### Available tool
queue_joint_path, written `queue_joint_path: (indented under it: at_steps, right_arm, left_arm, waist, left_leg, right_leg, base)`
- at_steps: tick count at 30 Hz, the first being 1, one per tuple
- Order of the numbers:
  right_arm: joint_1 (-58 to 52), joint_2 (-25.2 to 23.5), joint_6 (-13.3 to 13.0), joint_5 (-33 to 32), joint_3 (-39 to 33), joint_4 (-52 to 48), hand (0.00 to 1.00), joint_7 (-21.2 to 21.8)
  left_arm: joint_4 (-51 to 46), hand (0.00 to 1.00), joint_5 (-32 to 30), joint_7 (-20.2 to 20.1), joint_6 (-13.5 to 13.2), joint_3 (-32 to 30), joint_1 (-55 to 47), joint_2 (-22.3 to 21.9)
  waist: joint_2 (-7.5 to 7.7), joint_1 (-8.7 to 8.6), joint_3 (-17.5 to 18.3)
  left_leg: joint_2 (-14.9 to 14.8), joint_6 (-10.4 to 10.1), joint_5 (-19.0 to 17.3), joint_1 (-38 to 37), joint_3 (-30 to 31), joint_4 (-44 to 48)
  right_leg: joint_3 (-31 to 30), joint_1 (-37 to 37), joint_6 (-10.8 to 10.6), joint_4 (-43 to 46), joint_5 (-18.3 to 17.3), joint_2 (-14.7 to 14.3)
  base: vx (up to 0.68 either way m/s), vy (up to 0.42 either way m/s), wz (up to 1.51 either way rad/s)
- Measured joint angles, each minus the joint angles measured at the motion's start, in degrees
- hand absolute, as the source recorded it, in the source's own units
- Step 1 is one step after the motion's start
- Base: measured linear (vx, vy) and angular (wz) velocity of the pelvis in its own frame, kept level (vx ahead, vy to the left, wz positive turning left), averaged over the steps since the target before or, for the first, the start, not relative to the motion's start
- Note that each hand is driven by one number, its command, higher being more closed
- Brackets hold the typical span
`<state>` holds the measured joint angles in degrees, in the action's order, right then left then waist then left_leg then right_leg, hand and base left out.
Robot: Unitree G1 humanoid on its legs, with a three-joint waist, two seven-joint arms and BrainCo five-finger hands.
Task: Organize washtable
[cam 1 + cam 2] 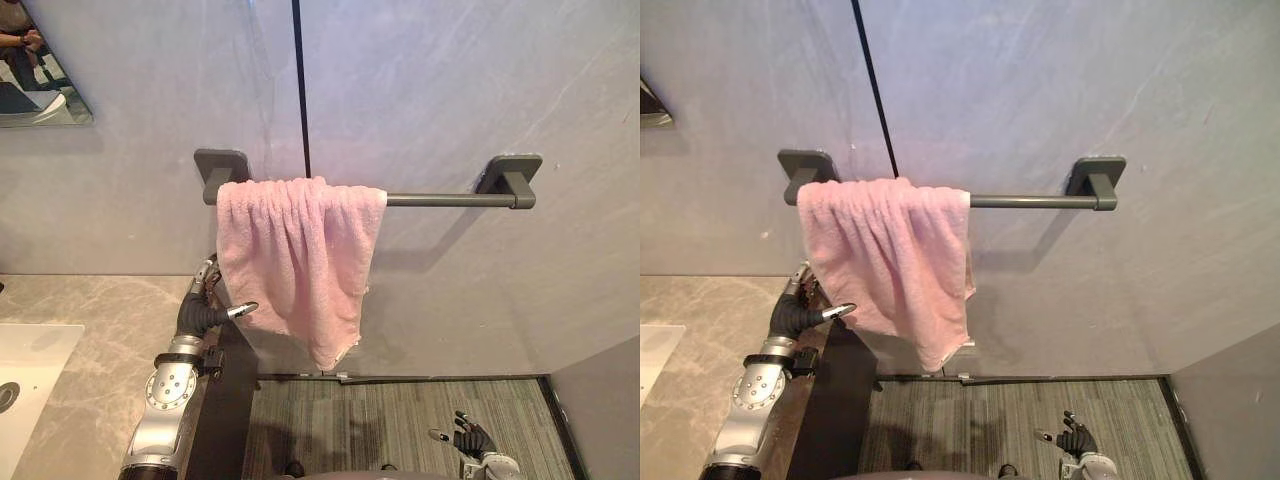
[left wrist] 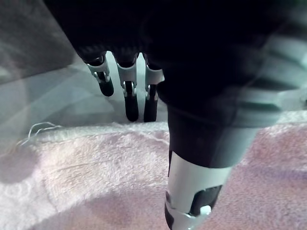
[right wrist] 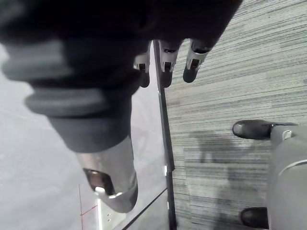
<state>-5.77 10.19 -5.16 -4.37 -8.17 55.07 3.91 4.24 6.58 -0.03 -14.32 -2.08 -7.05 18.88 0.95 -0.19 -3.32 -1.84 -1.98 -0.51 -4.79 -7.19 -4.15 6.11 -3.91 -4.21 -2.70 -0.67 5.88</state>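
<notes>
Pink terry towel (image 1: pixel 300 260) hangs bunched at the left end of a dark grey wall bar (image 1: pixel 440 200). Below that end, the left hand (image 1: pixel 205 315) meets the towel's edge, fingers straight, gripping nothing. The right hand (image 1: pixel 472 438) hangs relaxed far below the bar. A careless tug could slide the towel off.

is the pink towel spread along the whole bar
No, the pink towel hangs bunched at the left end, leaving the rest of the bar bare.

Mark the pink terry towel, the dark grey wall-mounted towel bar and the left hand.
pink terry towel (image 1: pixel 295 255): left eye view, middle of the hanging cloth.
dark grey wall-mounted towel bar (image 1: pixel 440 200): left eye view, bare rod.
left hand (image 1: pixel 200 314): left eye view, dark ribbed cover.
</notes>
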Motion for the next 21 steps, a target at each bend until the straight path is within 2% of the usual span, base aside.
queue_joint_path:
  at_steps: [4,5,17,21]
  right_arm:
    - [0.3,0.0,0.0,0.0,0.2,-0.2,0.0,0.0]
    - [0.3,0.0,0.0,0.0,0.2,-0.2,0.0,0.0]
    - [0.3,0.0,0.1,0.1,0.3,-0.4,0.0,0.0]
    - [0.1,0.0,-0.1,-0.1,0.6,-4.0,0.0,0.0]
  left_arm:
    - [1.4,0.0,-0.1,0.0,0.3,0.6,0.5,0.0]
    - [1.5,1.0,-0.1,0.0,0.3,0.8,0.6,0.0]
    - [3.9,1.0,-0.6,0.0,0.4,2.0,3.6,0.0]
    - [3.9,1.0,-0.6,0.0,0.4,2.0,4.4,0.0]
  waist:
    - [0.04,-0.5,0.0]
    - [0.05,-0.53,0.0]
    - [0.66,-2.14,0.4]
    - [0.66,-2.26,0.4]
  left_leg:
    - [0.0,0.0,0.0,0.1,-0.4,-0.1]
    - [0.0,0.0,0.0,0.1,-0.5,-0.1]
    - [0.0,0.0,0.0,0.0,-1.4,-0.9]
    - [0.0,0.0,0.0,0.0,-1.4,-1.0]
  right_leg:
    - [-0.1,0.1,0.1,-0.6,0.5,-0.1]
    - [-0.2,0.1,0.1,-0.6,0.5,-0.1]
    - [-1.5,0.4,-0.1,-1.6,1.2,-0.2]
    - [-1.6,0.7,0.0,-1.7,1.3,-0.2]
  base:
    - [-0.02,-0.017,-0.05]
    - [-0.04,-0.022,-0.07]
    - [-0.02,-0.022,-0.05]
    - [0.01,-0.034,-0.07]
